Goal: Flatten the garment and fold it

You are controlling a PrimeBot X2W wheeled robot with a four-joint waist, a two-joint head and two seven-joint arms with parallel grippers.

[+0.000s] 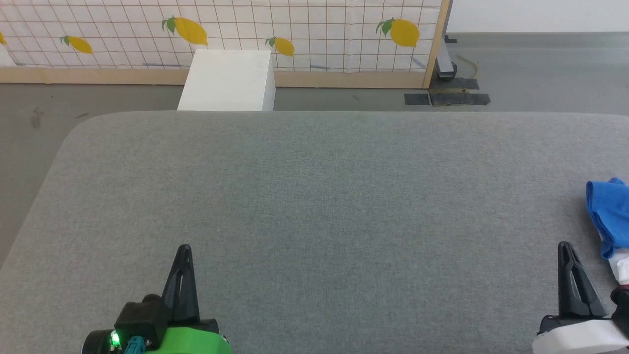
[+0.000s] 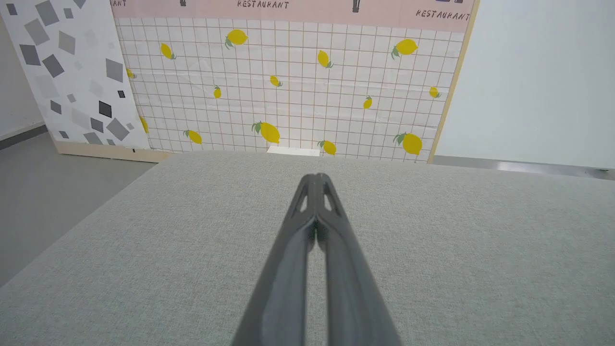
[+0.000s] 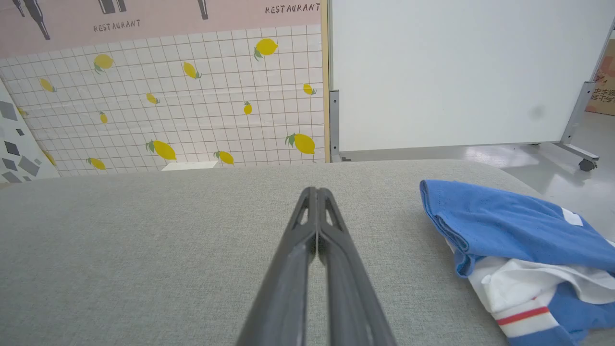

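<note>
The garment (image 1: 611, 214) is a crumpled blue jersey with white and a thin red stripe, lying at the right edge of the grey padded table (image 1: 314, 196). The right wrist view shows the garment (image 3: 519, 235) bunched to the right of the fingers. My right gripper (image 1: 564, 247) hovers at the lower right, just left of the garment, apart from it, and is shut on nothing (image 3: 317, 192). At the lower left my left gripper (image 1: 185, 248) is also shut and empty (image 2: 317, 179), far from the cloth.
A white box (image 1: 228, 81) stands on the floor behind the table's far edge, before a lemon-print tiled panel (image 1: 304, 29). A white screen on wheels (image 3: 461, 72) is at the right. Grey floor surrounds the table.
</note>
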